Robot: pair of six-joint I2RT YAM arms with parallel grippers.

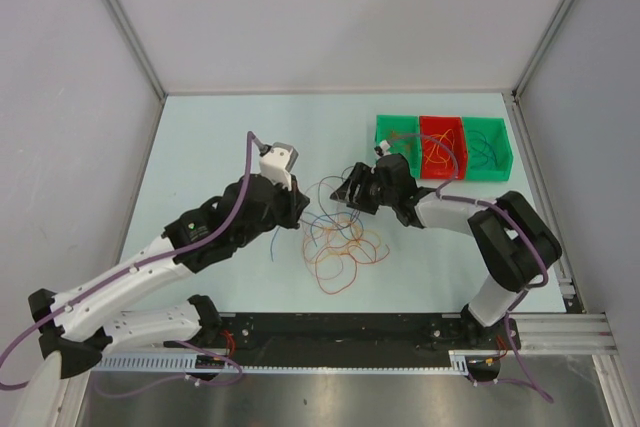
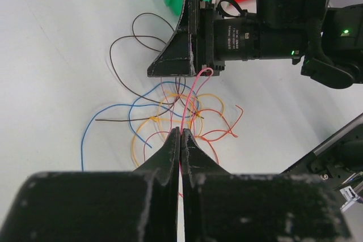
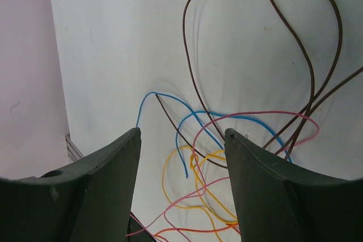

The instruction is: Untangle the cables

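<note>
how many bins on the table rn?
3, side by side at the far right of the table: inner green bin, red bin in the middle, outer green bin by the right edge. The right arm partly covers the inner one.

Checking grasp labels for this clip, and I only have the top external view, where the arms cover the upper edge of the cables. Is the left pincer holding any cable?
Observer: Yes. The left wrist view shows the left pincer shut on a pink cable.
Operator: And the right pincer, closed too?
Observer: No. In the right wrist view the right pincer is open, with nothing between its fingers.
Operator: What lies beneath it?
Observer: A blue cable, a dark brown cable and yellow loops lie on the table under the gap.
</note>
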